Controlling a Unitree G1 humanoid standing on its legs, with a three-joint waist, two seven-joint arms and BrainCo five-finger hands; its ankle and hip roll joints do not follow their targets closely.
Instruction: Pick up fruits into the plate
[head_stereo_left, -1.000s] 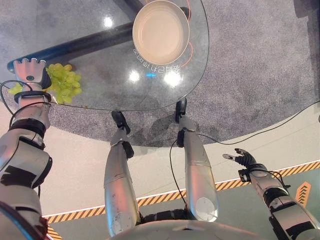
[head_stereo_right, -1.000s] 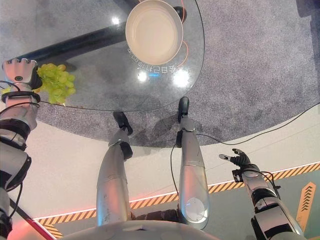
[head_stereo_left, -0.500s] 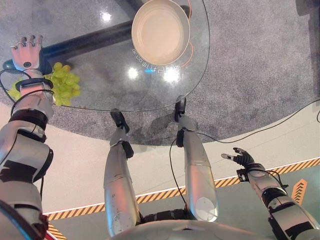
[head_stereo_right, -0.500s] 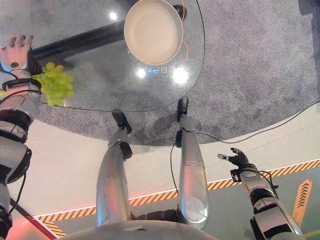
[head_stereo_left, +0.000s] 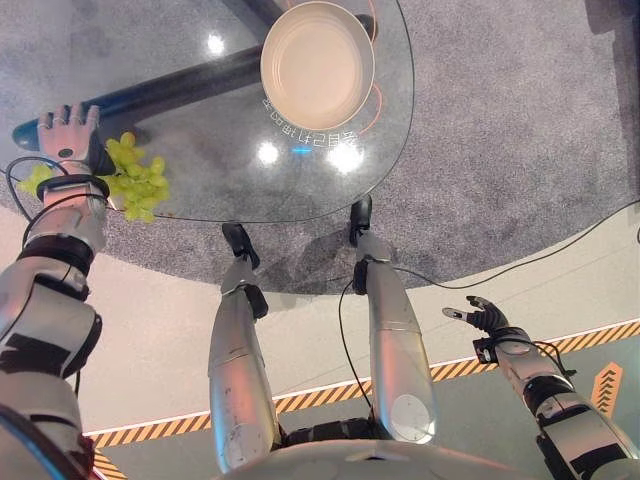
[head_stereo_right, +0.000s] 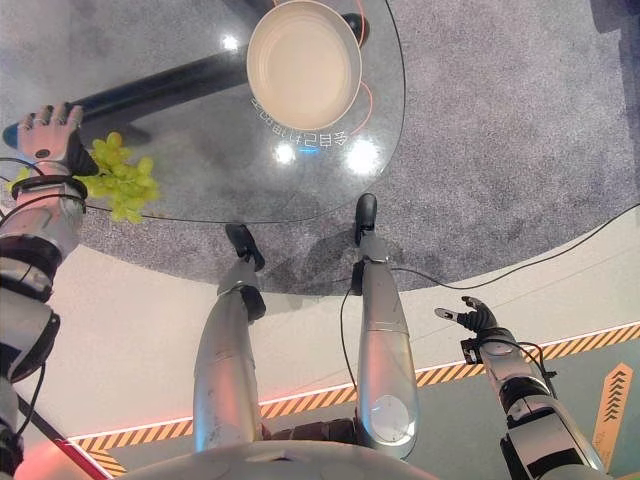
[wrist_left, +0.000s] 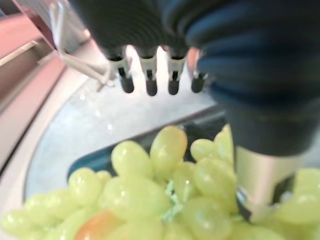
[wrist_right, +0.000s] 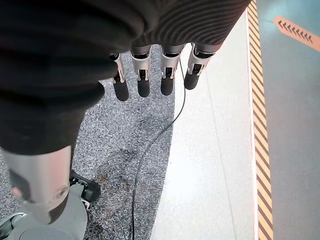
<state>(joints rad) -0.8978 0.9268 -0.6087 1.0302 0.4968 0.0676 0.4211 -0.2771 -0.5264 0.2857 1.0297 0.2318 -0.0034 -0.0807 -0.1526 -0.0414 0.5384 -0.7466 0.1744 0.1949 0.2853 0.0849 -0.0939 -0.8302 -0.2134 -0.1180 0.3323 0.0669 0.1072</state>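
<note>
- glass table (head_stereo_left: 200, 190), round, clear top.
- plate (head_stereo_left: 317, 65), cream, empty, far side, well apart from the fruit.
- green grape bunch (head_stereo_left: 135, 178) at table's near-left edge; soft, loose berries, likely light, best cupped from below or pinched at stem.
- left hand (head_stereo_left: 66, 135) over bunch, fingers straight, not gripping.
- right hand (head_stereo_left: 480, 317) low, relaxed, empty.

The glass table (head_stereo_left: 200, 90) carries a cream plate (head_stereo_left: 317, 65) and green grapes (head_stereo_left: 135, 180) (at its near-left edge).
</note>
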